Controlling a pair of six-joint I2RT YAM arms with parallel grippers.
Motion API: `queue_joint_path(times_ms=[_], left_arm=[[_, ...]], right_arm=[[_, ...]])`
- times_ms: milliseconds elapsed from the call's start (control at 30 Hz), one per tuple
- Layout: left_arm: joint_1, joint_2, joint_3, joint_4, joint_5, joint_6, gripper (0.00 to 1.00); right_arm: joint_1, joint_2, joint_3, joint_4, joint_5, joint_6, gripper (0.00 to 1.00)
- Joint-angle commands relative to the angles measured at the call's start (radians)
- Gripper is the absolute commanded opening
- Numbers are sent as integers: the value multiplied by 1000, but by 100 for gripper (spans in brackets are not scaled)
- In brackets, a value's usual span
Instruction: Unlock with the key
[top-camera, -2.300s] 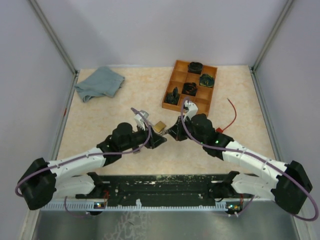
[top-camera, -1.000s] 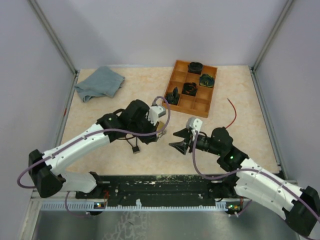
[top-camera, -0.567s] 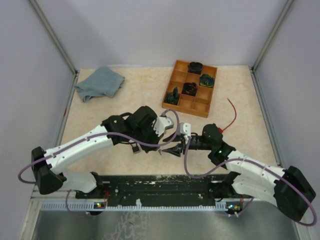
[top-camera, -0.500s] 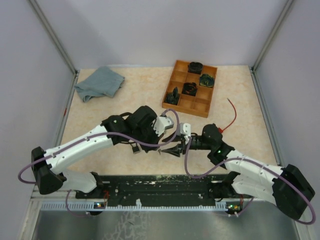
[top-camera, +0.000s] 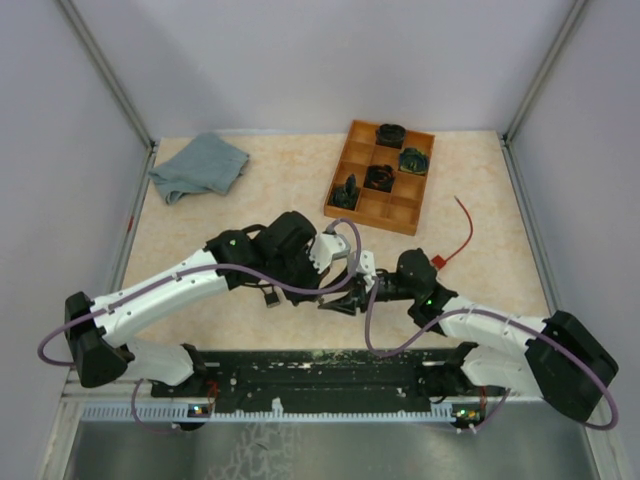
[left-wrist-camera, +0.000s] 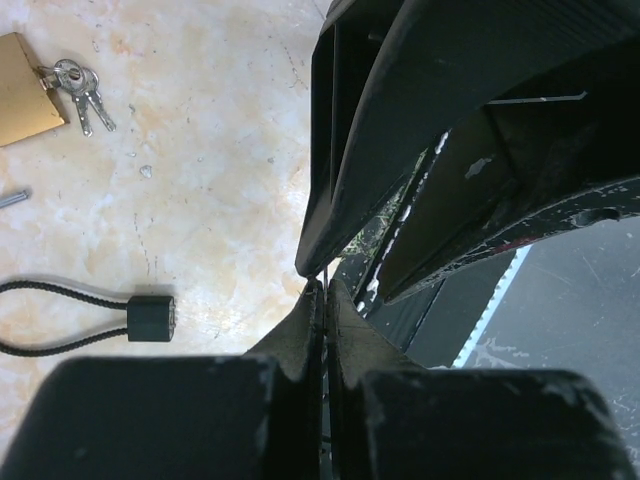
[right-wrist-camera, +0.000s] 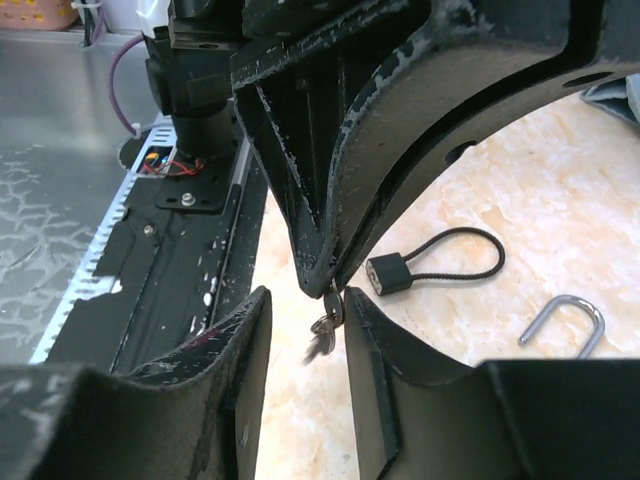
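My left gripper (left-wrist-camera: 322, 288) is shut on a small key whose bunch (right-wrist-camera: 325, 325) dangles from its tips (right-wrist-camera: 325, 280), well above the table near the front edge. Around that bunch stands my right gripper (right-wrist-camera: 305, 295), open, with one finger on either side and the right-hand finger close to the key's head. From above, both grippers meet at the table's front middle (top-camera: 340, 298). A brass padlock (left-wrist-camera: 22, 90) with its own keys (left-wrist-camera: 78, 85) lies on the table. A black cable lock (left-wrist-camera: 150, 318) lies nearby.
A loose silver shackle (right-wrist-camera: 565, 320) lies past the cable lock (right-wrist-camera: 388, 272). A wooden compartment tray (top-camera: 345, 170) holds dark parts at the back right. A blue cloth (top-camera: 200, 165) sits back left, a red wire (top-camera: 462, 235) at the right, and the black base rail (top-camera: 330, 375) along the near edge.
My right arm has swung left to meet the left gripper, and its jaws have opened and are now closing around the hanging keys. The left gripper has shut and risen slightly toward the front.
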Motion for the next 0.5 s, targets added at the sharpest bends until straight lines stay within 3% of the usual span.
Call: queue_joint_path(times_ms=[0,467], left_arm=[[-12,-13,17,22,42,27,0],[-16,-66,-3,32,82,42,0]], right_arm=[[6,12,21,48,-15,-20,33],[4,0,-2,11,6,-59,0]])
